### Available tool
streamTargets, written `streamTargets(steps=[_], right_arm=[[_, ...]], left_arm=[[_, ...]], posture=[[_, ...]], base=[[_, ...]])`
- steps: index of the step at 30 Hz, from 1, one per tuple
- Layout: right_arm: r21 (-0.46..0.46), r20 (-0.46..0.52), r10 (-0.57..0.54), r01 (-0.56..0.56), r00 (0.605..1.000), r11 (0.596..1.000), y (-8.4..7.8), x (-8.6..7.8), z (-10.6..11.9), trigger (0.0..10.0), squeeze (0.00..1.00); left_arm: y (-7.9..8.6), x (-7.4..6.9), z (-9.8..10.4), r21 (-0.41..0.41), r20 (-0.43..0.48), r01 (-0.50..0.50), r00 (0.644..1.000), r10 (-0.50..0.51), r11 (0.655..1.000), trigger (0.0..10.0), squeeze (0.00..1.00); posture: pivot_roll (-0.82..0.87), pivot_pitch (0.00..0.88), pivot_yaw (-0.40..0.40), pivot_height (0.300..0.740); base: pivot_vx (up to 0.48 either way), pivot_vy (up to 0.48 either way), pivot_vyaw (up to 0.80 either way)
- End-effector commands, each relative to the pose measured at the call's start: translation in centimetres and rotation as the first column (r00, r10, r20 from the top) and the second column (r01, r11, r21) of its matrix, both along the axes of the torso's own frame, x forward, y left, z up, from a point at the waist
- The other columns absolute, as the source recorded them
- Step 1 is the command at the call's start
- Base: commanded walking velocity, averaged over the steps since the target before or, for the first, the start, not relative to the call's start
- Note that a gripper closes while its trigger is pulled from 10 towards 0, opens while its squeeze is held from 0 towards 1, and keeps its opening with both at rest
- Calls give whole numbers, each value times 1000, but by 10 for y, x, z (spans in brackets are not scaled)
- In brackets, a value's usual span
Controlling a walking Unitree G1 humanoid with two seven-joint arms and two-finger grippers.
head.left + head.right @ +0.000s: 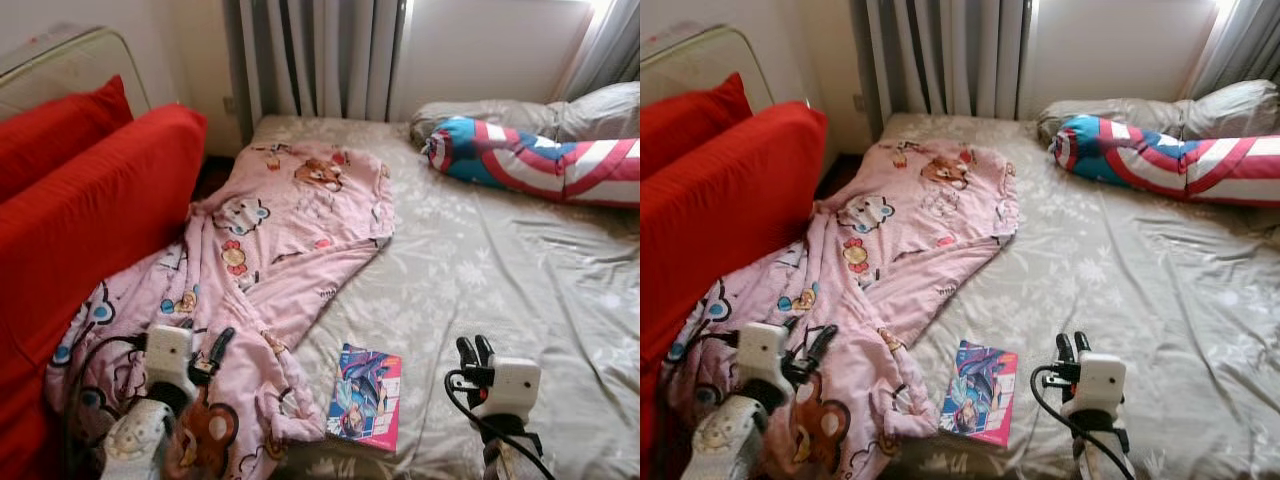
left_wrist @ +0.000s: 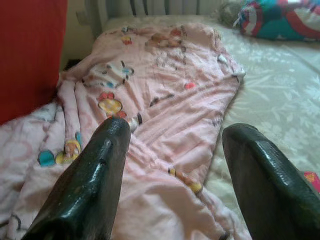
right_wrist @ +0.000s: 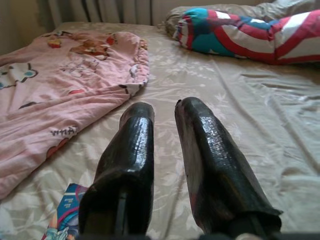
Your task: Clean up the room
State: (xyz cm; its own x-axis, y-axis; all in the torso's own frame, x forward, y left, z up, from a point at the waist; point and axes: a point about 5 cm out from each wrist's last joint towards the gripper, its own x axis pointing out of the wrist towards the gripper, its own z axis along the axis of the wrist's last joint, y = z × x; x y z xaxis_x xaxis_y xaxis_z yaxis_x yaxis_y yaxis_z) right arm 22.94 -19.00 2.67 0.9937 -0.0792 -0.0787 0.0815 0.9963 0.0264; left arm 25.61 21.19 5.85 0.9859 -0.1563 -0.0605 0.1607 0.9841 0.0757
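At your far left, at about nine o'clock, red cushions [image 1: 95, 200] stand against the bed's edge. Just right of them the pink cartoon blanket [image 1: 280, 250] lies rumpled on the bed sheet [image 1: 480, 270], its long axis running from seven o'clock near you up toward twelve o'clock, the far end pointing at the grey curtains [image 1: 315, 55]. Your left gripper [image 1: 215, 352] hangs over the blanket's near end at seven o'clock, fingers [image 2: 90, 185] spread wide with nothing between them. A colourful book [image 1: 366, 396] lies flat on the sheet at six o'clock, just beside the blanket's hem, its long axis pointing away from you. Your right gripper [image 1: 474, 352] hovers over bare sheet at five o'clock, fingers [image 3: 132, 150] drawn narrow, a slim gap showing, holding nothing. At two o'clock a red, white and blue striped bolster [image 1: 540, 160] lies crosswise, with grey pillows [image 1: 560, 115] behind it.
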Motion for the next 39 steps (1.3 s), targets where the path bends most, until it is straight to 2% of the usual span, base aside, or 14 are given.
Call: streamTargets(steps=[1, 11, 14, 25, 39], right_arm=[[6, 9, -7, 7, 1000, 1000, 0, 2, 4, 10000, 0], [8, -16, -2, 2, 1000, 1000, 4, 3, 2, 10000, 0], [3, -78, 32, -32, 996, 999, 9, 3, -4, 10000, 0], [1, -72, 47, -47, 996, 999, 10, 2, -4, 10000, 0], [0, -60, 51, -52, 997, 999, 9, 6, -1, 10000, 0]], left_arm=[[-1, 0, 2, -12, 2, -22, 1000, 22, 1000, 10000, 0], [-1, 4, 8, -39, -12, -32, 999, 31, 999, 10000, 0], [-6, 4, 8, -45, -12, -28, 1000, 27, 999, 10000, 0], [-3, 3, 9, -43, -23, -40, 999, 39, 998, 10000, 0], [-3, 4, 10, -41, -24, -45, 999, 44, 998, 10000, 0]], posture=[[-98, 47, -2, 740], [-94, 54, 5, 740], [-96, 48, 3, 731], [-93, 28, 4, 676], [-91, 32, 2, 676]], base=[[0, 0, 0], [0, 0, 0], [0, 0, 0], [0, 0, 0], [0, 0, 0]])
